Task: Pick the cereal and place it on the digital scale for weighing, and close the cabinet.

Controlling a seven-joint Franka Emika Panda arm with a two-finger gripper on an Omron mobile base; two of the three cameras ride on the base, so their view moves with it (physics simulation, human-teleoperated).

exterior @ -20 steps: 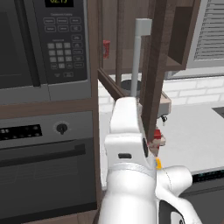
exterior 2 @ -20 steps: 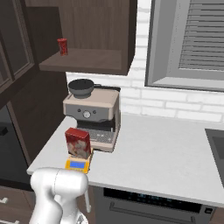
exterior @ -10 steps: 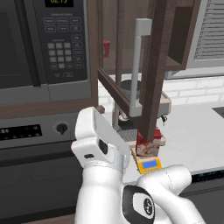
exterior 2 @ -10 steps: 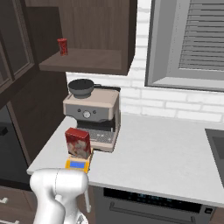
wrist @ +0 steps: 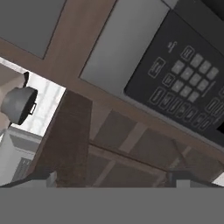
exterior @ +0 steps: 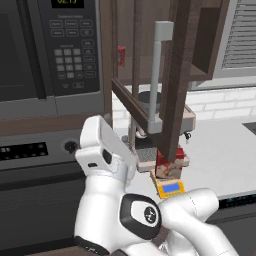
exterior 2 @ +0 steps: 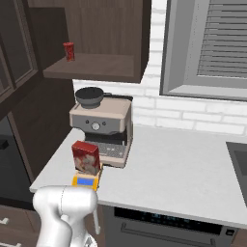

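– On the far left, what's there?
– From the left base camera, the microwave (exterior: 45, 50) with its keypad, and below it the oven (exterior: 30, 150) with a knob. The arm (exterior: 107, 155) rises in front of them, folded up close to the camera.

– And next along?
– The cabinet (exterior: 150, 75) stands open: its glass door swings out toward the camera, edge-on, with the handle (exterior: 159, 75) upright on it. A small red item (exterior: 121, 56) sits on the shelf inside; from the right base camera it is the can (exterior 2: 69, 51) at the shelf's left.

– Where is the cereal?
– Upright on the scale (exterior: 170, 187), partly hidden behind the door's lower corner (exterior: 167, 167). The right base camera shows it plainly: cereal (exterior 2: 86, 157) standing on the scale (exterior 2: 86, 182), near the counter's front left edge, just in front of the coffee machine (exterior 2: 102, 128).

– And to the right?
– Grey counter (exterior 2: 183, 173), white brick wall, and a window (exterior 2: 212, 46) with blinds.

– The gripper?
– The hand camera looks along it at the door's dark frame and the microwave keypad (wrist: 188, 83). The finger tips barely show at the bottom edge, so I cannot tell whether the claw (wrist: 111, 179) is apart or together. It holds nothing that I can see
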